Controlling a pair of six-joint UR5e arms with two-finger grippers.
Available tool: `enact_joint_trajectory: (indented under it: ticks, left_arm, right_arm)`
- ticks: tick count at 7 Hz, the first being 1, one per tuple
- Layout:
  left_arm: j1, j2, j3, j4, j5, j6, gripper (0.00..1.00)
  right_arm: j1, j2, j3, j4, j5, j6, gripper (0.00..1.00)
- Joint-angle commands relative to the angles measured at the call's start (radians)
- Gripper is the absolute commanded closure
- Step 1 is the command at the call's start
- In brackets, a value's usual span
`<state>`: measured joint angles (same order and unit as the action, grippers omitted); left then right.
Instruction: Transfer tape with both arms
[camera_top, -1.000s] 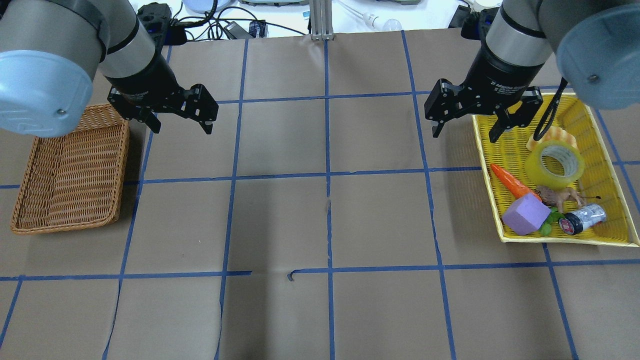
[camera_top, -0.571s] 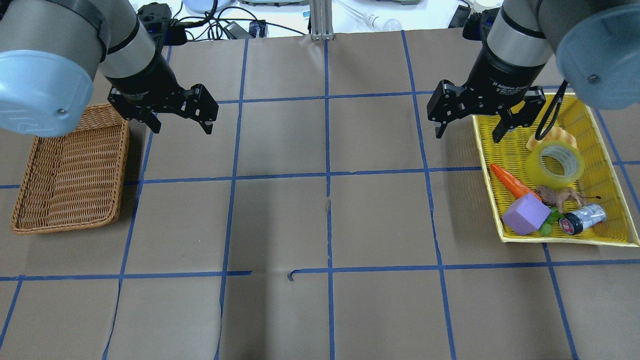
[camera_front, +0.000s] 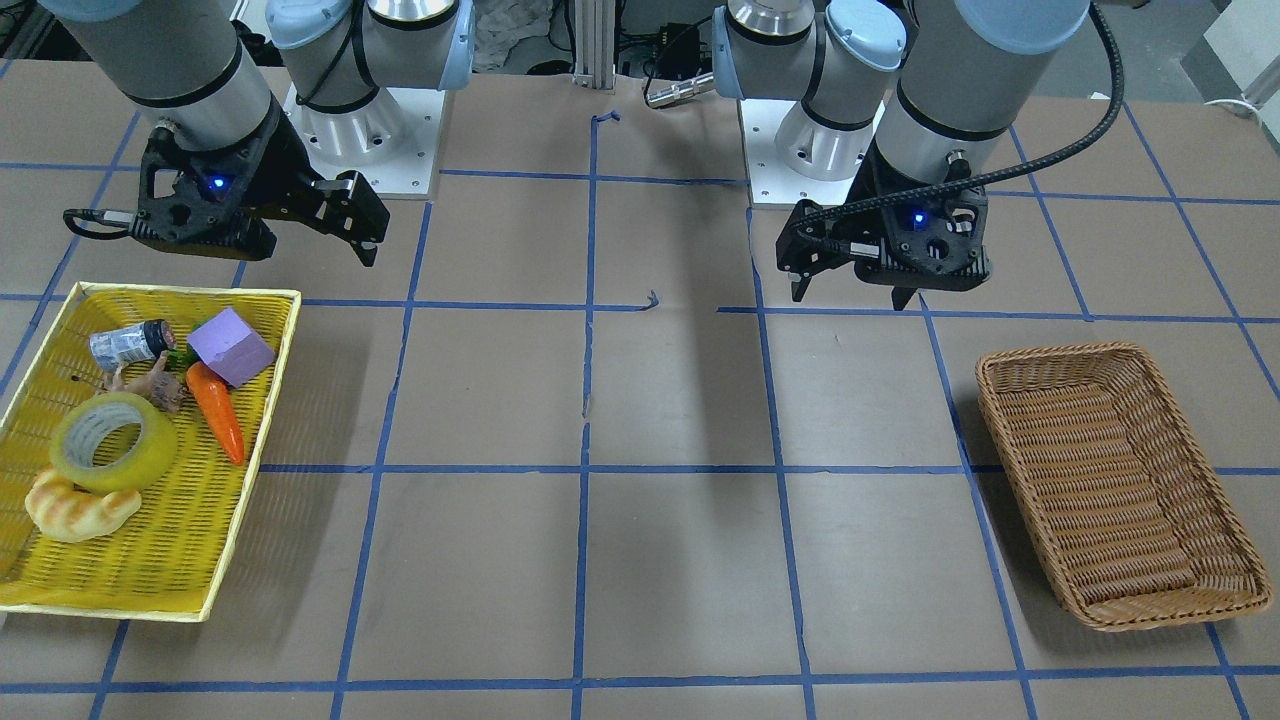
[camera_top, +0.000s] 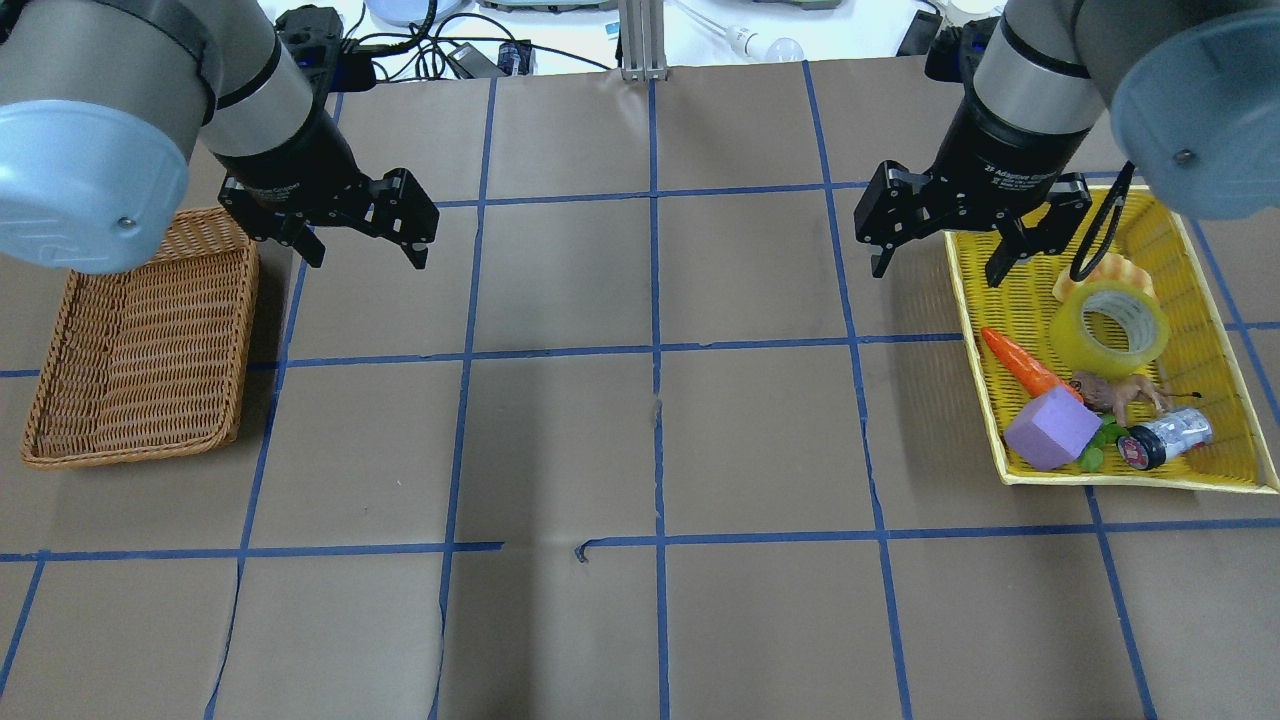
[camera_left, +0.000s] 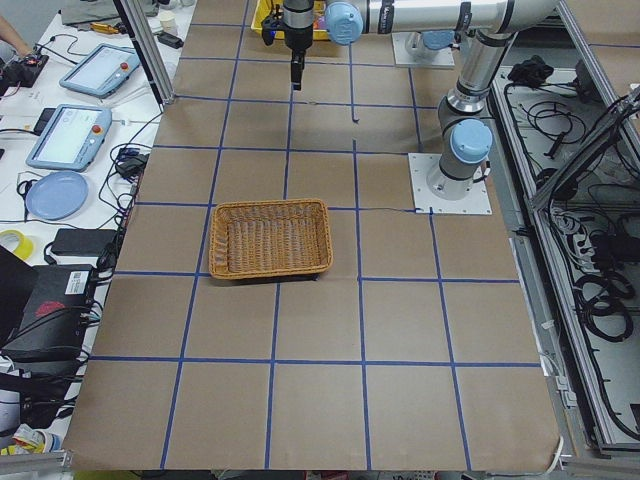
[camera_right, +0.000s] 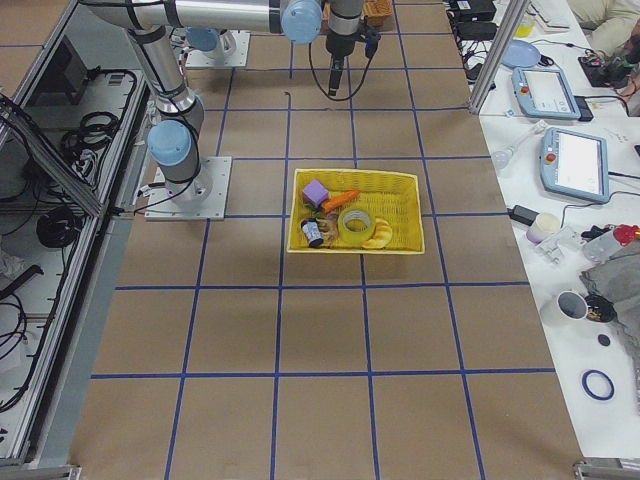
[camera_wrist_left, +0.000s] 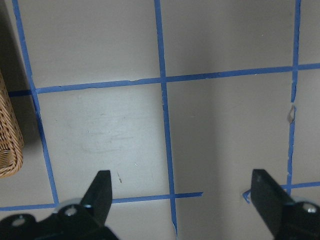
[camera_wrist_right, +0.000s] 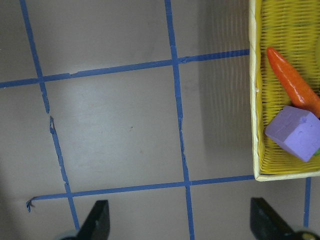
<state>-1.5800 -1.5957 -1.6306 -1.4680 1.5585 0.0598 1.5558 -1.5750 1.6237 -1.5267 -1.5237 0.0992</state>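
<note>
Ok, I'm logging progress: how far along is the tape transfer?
Nothing done yet: the tape lies in the yellow tray. In hand: nothing; the right pincer hangs open near the tray's edge, the left pincer open beside the wicker basket. Left: grasp, handover, placing.

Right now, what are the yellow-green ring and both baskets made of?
The tape looks like glossy translucent plastic film wound on a pale, probably cardboard core. The yellow basket seems woven plastic or dyed fibre; the brown basket looks like natural wicker.
</note>
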Motion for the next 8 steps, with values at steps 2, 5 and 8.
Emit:
enact_joint_trajectory:
  ticks: [2,5,8]
  left_arm:
    - [0.000,0.002,0.000,0.000,0.005,0.000,0.00]
    - [0.002,-0.001,0.000,0.000,0.000,0.000,0.00]
    - [0.002,-0.004,-0.002,0.003,0.002,0.000,0.00]
  right_arm:
    - [-0.005,0.001,-0.001,0.000,0.000,-0.001,0.00]
    - [-0.058,0.007,-0.002,-0.070,-0.076,-0.026,0.00]
    - [-0.331,0.174,0.019,-0.308,-0.118,-0.159,0.00]
